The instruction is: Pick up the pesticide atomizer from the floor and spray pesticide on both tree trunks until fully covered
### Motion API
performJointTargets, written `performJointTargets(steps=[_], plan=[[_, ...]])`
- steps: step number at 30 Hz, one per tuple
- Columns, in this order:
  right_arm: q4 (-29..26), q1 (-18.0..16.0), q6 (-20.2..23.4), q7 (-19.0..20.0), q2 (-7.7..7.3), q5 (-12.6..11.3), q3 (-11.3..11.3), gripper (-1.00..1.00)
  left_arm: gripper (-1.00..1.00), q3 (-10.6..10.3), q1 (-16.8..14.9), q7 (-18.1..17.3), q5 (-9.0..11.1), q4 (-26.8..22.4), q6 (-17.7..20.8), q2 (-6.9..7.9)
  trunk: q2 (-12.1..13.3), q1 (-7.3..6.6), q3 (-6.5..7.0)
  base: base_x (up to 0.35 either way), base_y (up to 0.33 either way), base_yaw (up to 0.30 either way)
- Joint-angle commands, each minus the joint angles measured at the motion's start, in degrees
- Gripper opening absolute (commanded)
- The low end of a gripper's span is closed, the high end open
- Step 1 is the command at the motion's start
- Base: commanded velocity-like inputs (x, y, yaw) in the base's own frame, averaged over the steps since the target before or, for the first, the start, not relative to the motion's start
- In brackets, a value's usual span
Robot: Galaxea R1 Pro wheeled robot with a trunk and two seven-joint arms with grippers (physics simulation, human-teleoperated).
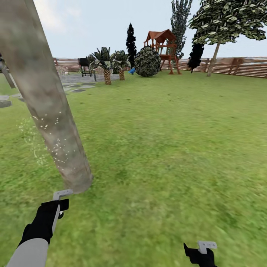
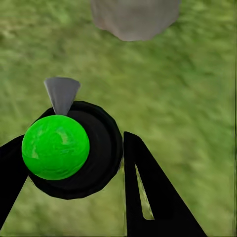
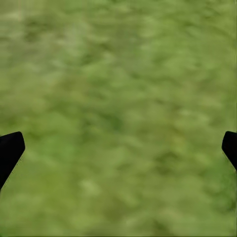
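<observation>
A thick mottled grey-brown tree trunk [image 1: 44, 100] leans up the left of the head view, with white spray specks [image 1: 53, 146] dotted on its lower part and drifting to its left. My left gripper [image 1: 62, 206] hangs just in front of the trunk's base [image 2: 134, 17]. It is shut on the pesticide atomizer [image 2: 74, 148], a black round body with a bright green ball and a grey nozzle [image 2: 61, 94] aimed toward the trunk. My right gripper [image 1: 202, 255] is low at the right over grass, open [image 3: 118, 148] and empty. A second tree [image 1: 214, 52] stands far off by the fence.
Lawn spreads ahead and to the right. Grey stepping stones [image 1: 76, 88] lie at the far left. Short palms [image 1: 107, 68], a round dark bush [image 1: 147, 62] and a wooden playset [image 1: 163, 46] stand before the reddish slat fence [image 1: 237, 66].
</observation>
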Motion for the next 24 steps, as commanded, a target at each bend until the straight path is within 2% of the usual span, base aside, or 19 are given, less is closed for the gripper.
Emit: performJointTargets(steps=[1,4,15,19,22,24], plan=[[0.0,0.0,0.0,-0.01,0.0,0.0,0.0,1.0,-1.0,-0.01,0.0,0.01,-0.11,-0.01,-0.02,-0.22,0.0,0.0,0.0,0.207,-0.228,0.271],[0.0,0.0,0.0,-0.01,0.0,0.0,-0.02,1.0,-1.0,-0.01,0.0,0.02,-0.11,-0.01,-0.08,-0.51,0.0,0.0,0.0,0.207,-0.228,0.194],[0.0,0.0,0.0,-0.01,0.0,0.0,-0.02,1.0,-1.0,-0.01,0.0,0.02,-0.11,-0.01,-0.09,-0.63,0.0,0.0,0.0,0.186,-0.229,0.017],[0.0,0.0,0.0,-0.02,0.0,0.0,-0.01,1.0,-1.0,-0.01,0.0,0.22,-0.13,-0.15,-0.09,-0.85,0.0,0.0,0.0,0.173,-0.232,0.249],[0.0,0.0,0.0,-0.02,0.0,0.0,0.02,1.0,-1.0,-0.01,0.0,3.23,-0.12,-0.18,-0.12,-0.94,0.0,0.0,0.0,0.169,-0.233,0.276],[0.0,0.0,0.0,-0.02,0.0,0.0,-0.01,1.0,-1.0,-0.01,0.0,3.84,-0.1,-0.18,-0.16,-1.18,0.0,0.0,0.0,0.167,-0.234,0.277]])
